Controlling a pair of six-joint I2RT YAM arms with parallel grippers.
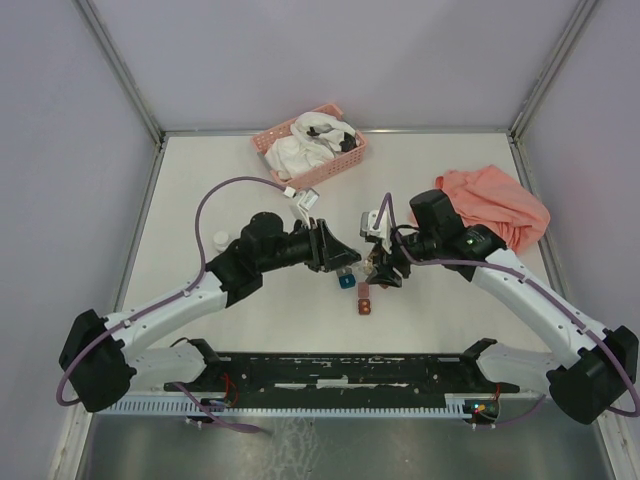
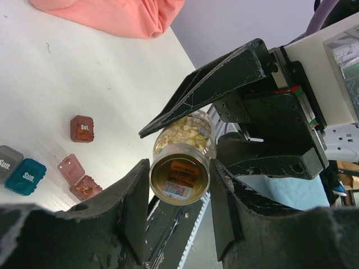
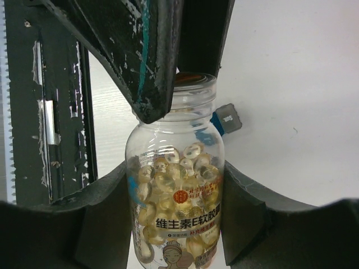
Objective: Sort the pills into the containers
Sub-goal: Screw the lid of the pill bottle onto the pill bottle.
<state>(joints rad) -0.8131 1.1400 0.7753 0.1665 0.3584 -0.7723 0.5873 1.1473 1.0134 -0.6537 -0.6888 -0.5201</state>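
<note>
Jar is hanging above the surface mid-scene, between the two arms. Pills are showing as amber gel caps filling its lower part. Right claw is clamping the jar body, fingers closed down to jar width. Left claw is sitting around the mouth end with fingers right against the rim; cannot tell whether it is squeezing.

Containers are lying on the surface at 6 o'clock of the jar in the top view:
- teal box
- grey box
- closed red box
- open red box, with amber bits inside

Handling, as a judgement: the jar is looking light, rigid and smooth-walled, so it is likely slipping under a loose pinch. Best hold is the straight labelled wall, not the tapering shoulder. Pills are looking small, soft and slick, probably rolling easily, so tipping them out gently is beating pinching them.
</note>
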